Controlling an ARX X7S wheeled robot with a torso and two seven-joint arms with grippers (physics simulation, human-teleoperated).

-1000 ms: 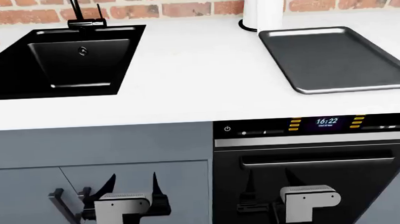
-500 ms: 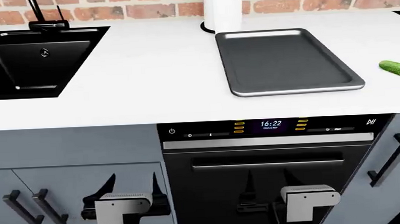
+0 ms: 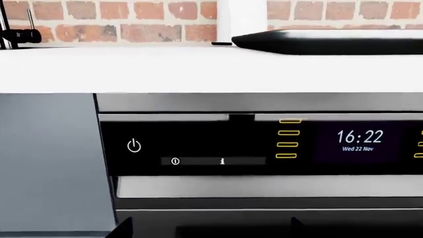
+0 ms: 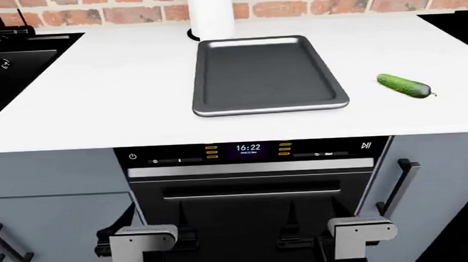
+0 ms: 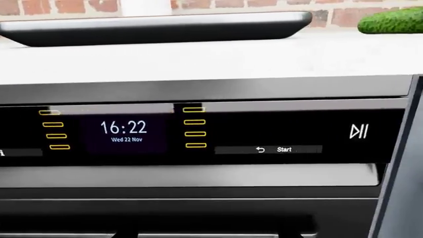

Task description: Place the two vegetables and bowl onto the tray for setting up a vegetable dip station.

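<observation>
The dark-grey tray (image 4: 267, 76) lies on the white counter straight ahead. The green cucumber (image 4: 404, 85) rests on the counter to the right of the tray, apart from it. The carrot and the bowl are out of view. My left gripper (image 4: 155, 216) and right gripper (image 4: 313, 210) hang low in front of the oven door, well below the counter, both open with nothing between their fingers. The left wrist view looks at the tray (image 3: 330, 42) edge-on. In the right wrist view the tray (image 5: 158, 27) and the cucumber (image 5: 393, 21) show above the counter edge.
A tall white cylinder (image 4: 210, 13) stands just behind the tray's back left corner. The black sink (image 4: 10, 64) with its faucet is at the far left. The oven panel (image 4: 247, 150) and door handle (image 4: 248, 193) face the grippers; cabinet handles (image 4: 394, 186) flank the oven.
The head view has slid rightwards: the sink went to the left edge, the tray came to the centre, and the cucumber moved fully into view. Both grippers stay open.
</observation>
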